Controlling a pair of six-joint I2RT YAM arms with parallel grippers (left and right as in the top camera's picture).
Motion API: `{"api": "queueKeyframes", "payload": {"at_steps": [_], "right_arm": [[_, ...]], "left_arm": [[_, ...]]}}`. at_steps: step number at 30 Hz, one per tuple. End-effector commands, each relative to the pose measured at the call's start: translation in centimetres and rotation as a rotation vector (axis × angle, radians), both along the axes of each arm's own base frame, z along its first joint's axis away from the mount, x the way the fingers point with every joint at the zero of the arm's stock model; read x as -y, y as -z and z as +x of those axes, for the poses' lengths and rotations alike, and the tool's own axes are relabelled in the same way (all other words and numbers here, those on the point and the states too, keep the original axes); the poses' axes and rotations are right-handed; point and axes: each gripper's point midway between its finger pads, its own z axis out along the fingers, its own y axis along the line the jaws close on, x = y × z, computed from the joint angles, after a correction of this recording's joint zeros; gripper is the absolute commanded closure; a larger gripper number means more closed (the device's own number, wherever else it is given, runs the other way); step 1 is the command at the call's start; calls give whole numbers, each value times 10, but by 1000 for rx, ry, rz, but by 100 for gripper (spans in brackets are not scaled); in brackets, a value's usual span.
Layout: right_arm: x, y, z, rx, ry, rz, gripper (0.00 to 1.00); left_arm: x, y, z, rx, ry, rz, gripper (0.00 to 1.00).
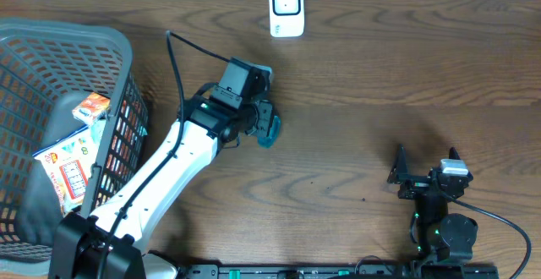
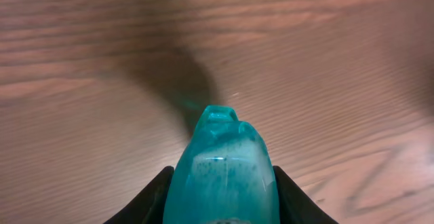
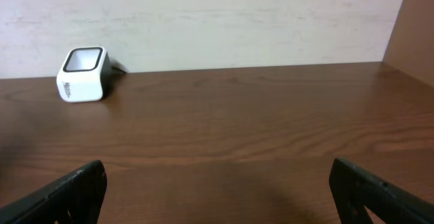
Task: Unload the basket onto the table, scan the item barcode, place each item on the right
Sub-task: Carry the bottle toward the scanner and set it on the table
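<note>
My L gripper point(image 2: 224, 214) is part-closed on the teal item point(image 2: 224, 166), mid-frame overhead, item's long axis running out past my fingertips. Noted: scanner point(image 1: 286, 8) at top centre, up-right of item. R gripper point(image 1: 425, 157) wide open, empty, lower right, farther off.

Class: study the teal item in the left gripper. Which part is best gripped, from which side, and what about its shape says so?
Grip the teal item across its broad lower body, coming from its base end, as the left gripper does: it is widest there, while the far end narrows and would probably slip out.
</note>
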Motion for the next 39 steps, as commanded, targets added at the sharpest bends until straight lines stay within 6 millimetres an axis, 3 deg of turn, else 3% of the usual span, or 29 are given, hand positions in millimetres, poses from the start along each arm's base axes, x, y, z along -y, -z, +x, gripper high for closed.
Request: {"api": "queueKeyframes", "payload": {"at_steps": [1, 17, 19, 21, 22, 23, 24, 26, 27, 31, 34, 39], "right_arm": [[0, 0, 0, 0, 0, 6, 1], [0, 0, 0, 0, 0, 6, 1], [0, 0, 0, 0, 0, 6, 1], [0, 0, 0, 0, 0, 6, 1], [0, 0, 0, 0, 0, 6, 1], [0, 0, 0, 0, 0, 6, 1], [0, 0, 0, 0, 0, 6, 1], [0, 0, 0, 0, 0, 6, 1], [0, 0, 0, 0, 0, 6, 1], [0, 0, 0, 0, 0, 6, 1], [0, 0, 0, 0, 0, 6, 1], [0, 0, 0, 0, 0, 6, 1]], "left_arm": [[-19, -13, 8, 109, 7, 168, 65], [-19, 31, 7, 15, 36, 253, 60], [-19, 30, 8, 16, 29, 249, 48], [-18, 26, 9, 27, 28, 243, 23], [-17, 23, 10, 36, 26, 238, 16], [-16, 13, 13, 55, 21, 225, 3], [-15, 4, 14, 70, 19, 216, 0], [-13, -20, 17, 112, 14, 192, 1], [-13, -50, 19, 165, 6, 163, 1], [-19, -112, 13, 274, 8, 127, 1], [-43, -163, 5, 383, -63, 141, 1], [-90, -215, -12, 485, -190, 117, 2]]}}
